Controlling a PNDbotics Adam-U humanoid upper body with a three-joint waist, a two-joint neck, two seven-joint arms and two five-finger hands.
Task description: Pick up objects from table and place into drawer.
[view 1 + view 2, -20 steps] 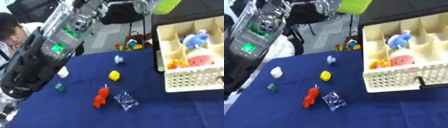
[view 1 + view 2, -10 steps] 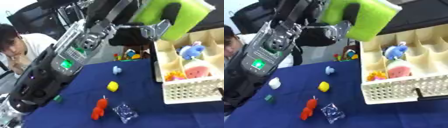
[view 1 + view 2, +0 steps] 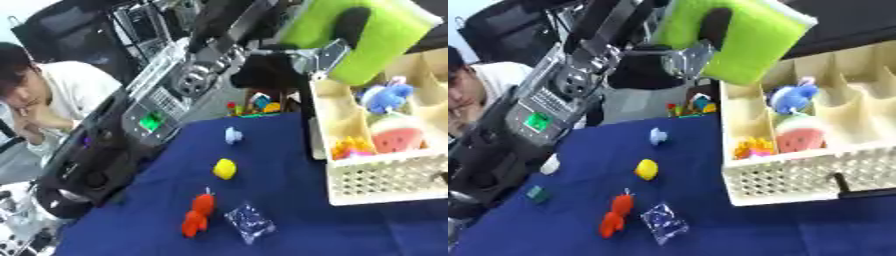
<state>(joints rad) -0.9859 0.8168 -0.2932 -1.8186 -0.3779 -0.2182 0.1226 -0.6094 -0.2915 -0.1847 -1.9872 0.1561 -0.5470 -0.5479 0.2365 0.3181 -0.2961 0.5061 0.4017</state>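
A dark blue cloth [image 3: 289, 200] covers the surface. Beyond its far edge, a small cluster of colourful toys [image 3: 696, 105] sits on the grey floor [image 3: 636, 102].

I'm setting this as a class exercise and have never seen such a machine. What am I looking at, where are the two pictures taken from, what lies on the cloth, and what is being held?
Both pictures come from the two eyes of a camera in the robot's head, looking down at its work, so they show nearly the same thing. The big black and silver shape coming in from the left is the robot's left arm. Its hand is raised and curled round a green sponge, above a cream drawer split into compartments. In the drawer lie a blue toy, a watermelon slice and a small orange and yellow thing. On the blue cloth lie a pale blue piece, a yellow piece, a red toy, a clear packet, a white piece and a small green block. The right hand is not in view.
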